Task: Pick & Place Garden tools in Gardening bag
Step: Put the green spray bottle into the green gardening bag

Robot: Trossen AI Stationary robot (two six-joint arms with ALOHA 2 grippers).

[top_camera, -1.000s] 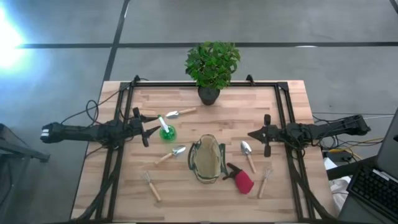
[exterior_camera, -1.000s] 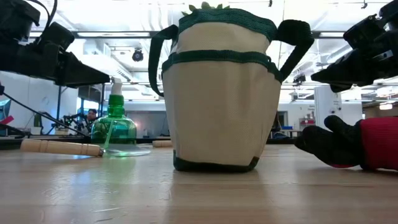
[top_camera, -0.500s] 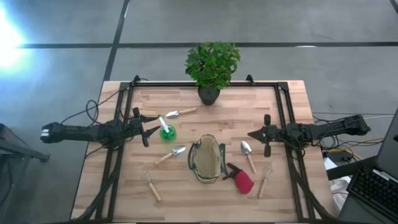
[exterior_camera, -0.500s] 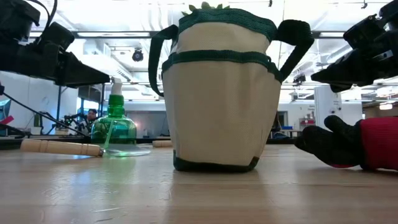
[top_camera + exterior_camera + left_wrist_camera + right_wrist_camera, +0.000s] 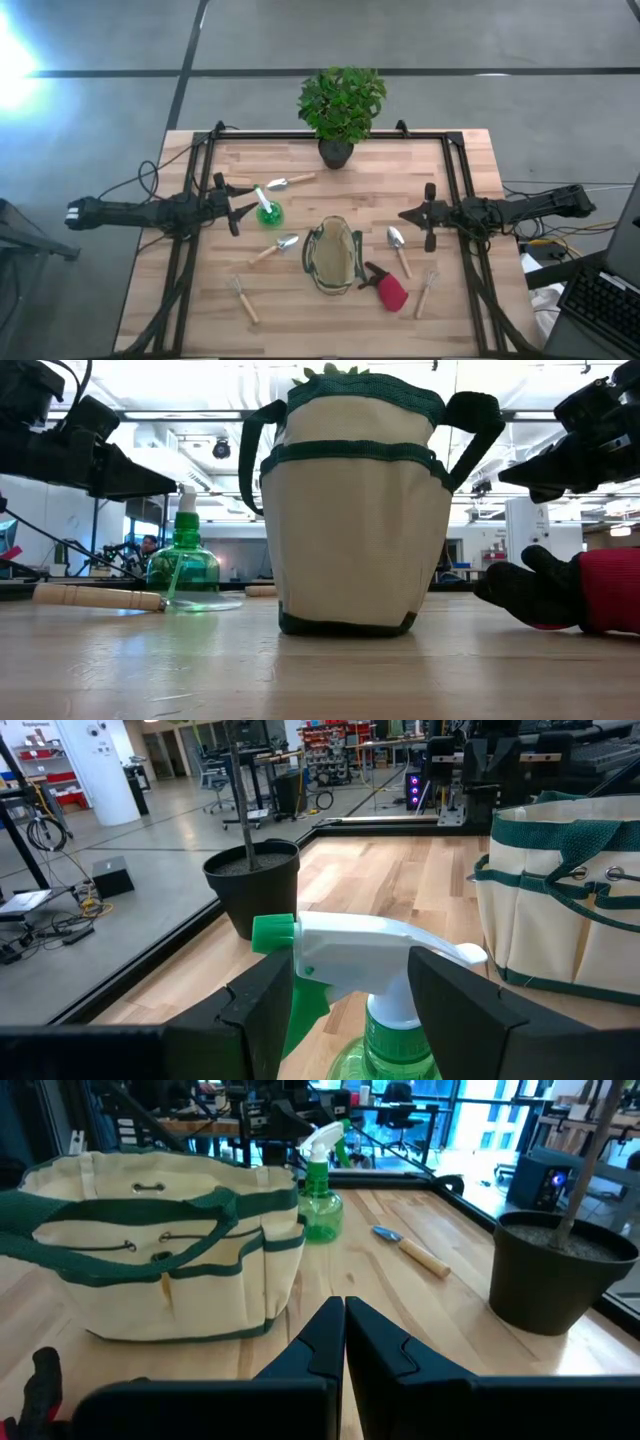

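Note:
The khaki gardening bag stands upright on its base at the table's middle, mouth up. The green spray bottle stands to its far left. My left gripper is open, level, its fingers on either side of the bottle's white trigger head without plainly touching it. My right gripper is shut and empty, above the table to the right of the bag, near a trowel. The red-and-black glove lies beside the bag's near right.
A potted plant stands at the far edge. Wooden-handled tools lie flat: a trowel at the far left, a trowel left of the bag, a fork at the near left, a fork at the near right.
My right gripper has gone up a little, staying shut. Nothing else has moved.

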